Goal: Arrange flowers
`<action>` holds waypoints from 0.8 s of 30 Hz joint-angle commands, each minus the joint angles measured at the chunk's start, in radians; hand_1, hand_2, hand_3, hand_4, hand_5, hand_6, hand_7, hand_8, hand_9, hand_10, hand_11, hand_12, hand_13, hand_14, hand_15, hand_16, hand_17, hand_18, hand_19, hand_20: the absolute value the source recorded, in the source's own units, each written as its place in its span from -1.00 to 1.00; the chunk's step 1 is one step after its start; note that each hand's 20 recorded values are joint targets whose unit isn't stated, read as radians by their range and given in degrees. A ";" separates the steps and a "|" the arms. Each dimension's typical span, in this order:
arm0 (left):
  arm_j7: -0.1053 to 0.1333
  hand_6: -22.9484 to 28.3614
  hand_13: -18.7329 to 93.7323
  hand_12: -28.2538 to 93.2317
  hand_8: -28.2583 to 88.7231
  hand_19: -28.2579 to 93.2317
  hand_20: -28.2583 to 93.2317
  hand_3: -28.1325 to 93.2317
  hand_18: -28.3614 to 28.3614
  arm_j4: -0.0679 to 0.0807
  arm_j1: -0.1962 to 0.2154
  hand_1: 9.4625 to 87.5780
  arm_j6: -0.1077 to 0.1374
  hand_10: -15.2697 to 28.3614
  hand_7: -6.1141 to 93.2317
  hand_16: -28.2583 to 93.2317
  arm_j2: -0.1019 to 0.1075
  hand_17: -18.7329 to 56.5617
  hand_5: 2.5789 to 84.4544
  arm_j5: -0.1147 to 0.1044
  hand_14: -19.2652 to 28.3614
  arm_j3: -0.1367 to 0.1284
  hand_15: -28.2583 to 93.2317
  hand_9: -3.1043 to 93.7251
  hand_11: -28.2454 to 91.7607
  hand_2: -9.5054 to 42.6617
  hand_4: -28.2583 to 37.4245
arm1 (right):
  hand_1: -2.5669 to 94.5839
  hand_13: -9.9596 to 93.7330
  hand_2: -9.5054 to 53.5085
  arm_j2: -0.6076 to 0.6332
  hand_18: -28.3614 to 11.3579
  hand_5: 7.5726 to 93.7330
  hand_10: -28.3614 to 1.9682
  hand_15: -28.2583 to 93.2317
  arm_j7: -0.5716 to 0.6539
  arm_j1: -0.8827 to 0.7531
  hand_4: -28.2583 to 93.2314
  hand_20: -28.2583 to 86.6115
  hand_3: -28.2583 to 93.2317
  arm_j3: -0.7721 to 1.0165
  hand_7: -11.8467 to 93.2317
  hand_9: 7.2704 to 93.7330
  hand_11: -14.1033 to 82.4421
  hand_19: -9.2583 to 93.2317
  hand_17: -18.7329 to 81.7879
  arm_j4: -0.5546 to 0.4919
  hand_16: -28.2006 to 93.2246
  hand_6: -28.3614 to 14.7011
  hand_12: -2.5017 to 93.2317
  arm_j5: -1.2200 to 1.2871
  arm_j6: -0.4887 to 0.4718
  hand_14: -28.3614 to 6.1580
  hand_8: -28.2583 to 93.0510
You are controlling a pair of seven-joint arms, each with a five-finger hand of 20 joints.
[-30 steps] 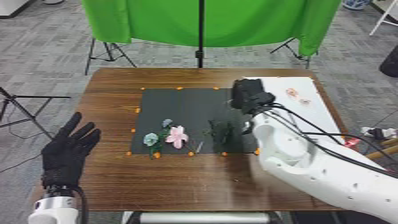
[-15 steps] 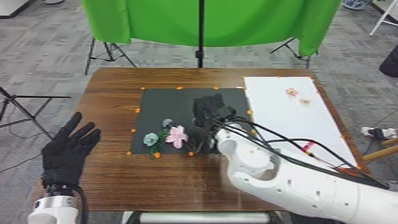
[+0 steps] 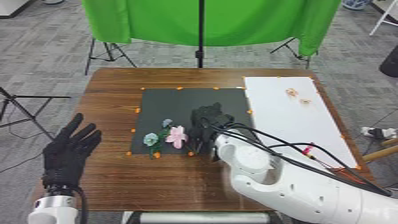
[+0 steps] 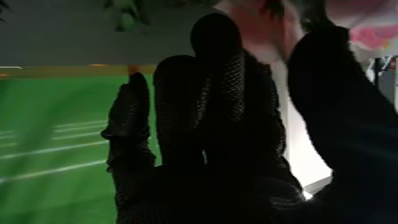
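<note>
One pink flower (image 3: 178,136) lies on the black mat (image 3: 169,100), beside a pale blue flower (image 3: 150,139). To set another beside it cleanly, the right hand (image 3: 210,122) should stay low, open its thumb softly and spare the petals and the blue neighbour. Its fingers are straight and mostly together, with the thumb apart and clamped on another pink flower; the left hand (image 3: 64,155) has fingers spread. Compared with the first frame, the right hand has moved from beside the white sheet (image 3: 284,110) towards the pink flower, which stays put
</note>
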 commanded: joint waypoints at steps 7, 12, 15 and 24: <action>0.005 0.17 -0.31 -0.36 -0.65 0.41 -0.49 0.79 1.00 -0.007 0.032 -0.71 0.006 0.59 -0.72 -0.71 -0.006 -0.73 -0.22 0.000 0.94 0.000 0.36 -0.28 -0.14 -0.36 -1.00 | -0.29 0.31 -1.00 0.208 -0.74 0.28 -0.03 0.74 0.094 -0.026 -1.00 0.36 0.66 0.191 -0.48 0.42 0.15 0.72 -0.29 -0.046 -0.19 0.30 -0.56 0.061 0.150 0.03 -0.74; 0.003 0.17 -0.31 -0.36 -0.65 0.41 -0.49 0.79 1.00 -0.009 0.035 -0.71 0.010 0.59 -0.72 -0.71 -0.004 -0.73 -0.22 0.001 0.94 0.000 0.36 -0.28 -0.14 -0.36 -1.00 | -0.32 0.23 -1.00 0.294 -0.73 0.21 -0.12 0.68 0.177 0.018 -1.00 0.32 0.69 0.219 -0.48 0.27 -0.06 0.68 -0.30 0.073 -0.26 0.29 -0.62 0.152 0.209 -0.07 -0.74; 0.010 0.17 -0.31 -0.36 -0.65 0.41 -0.49 0.79 1.00 -0.008 0.034 -0.71 0.012 0.59 -0.72 -0.71 -0.001 -0.73 -0.22 -0.002 0.94 0.006 0.36 -0.28 -0.14 -0.36 -1.00 | -0.32 0.17 -1.00 0.321 -0.73 0.15 -0.18 0.65 0.221 0.050 -1.00 0.30 0.71 0.212 -0.46 0.16 -0.18 0.67 -0.31 0.153 -0.30 0.30 -0.64 0.187 0.207 -0.14 -0.75; 0.025 0.17 -0.31 -0.36 -0.66 0.41 -0.49 0.79 1.00 -0.006 0.025 -0.72 0.015 0.59 -0.72 -0.71 0.004 -0.73 -0.22 -0.008 0.94 0.016 0.36 -0.28 -0.14 -0.36 -1.00 | -0.33 0.04 -1.00 0.298 -0.71 0.00 -0.30 0.63 0.290 0.081 -1.00 0.26 0.75 0.202 -0.46 -0.07 -0.31 0.66 -0.32 0.303 -0.34 0.30 -0.65 0.253 0.187 -0.22 -0.75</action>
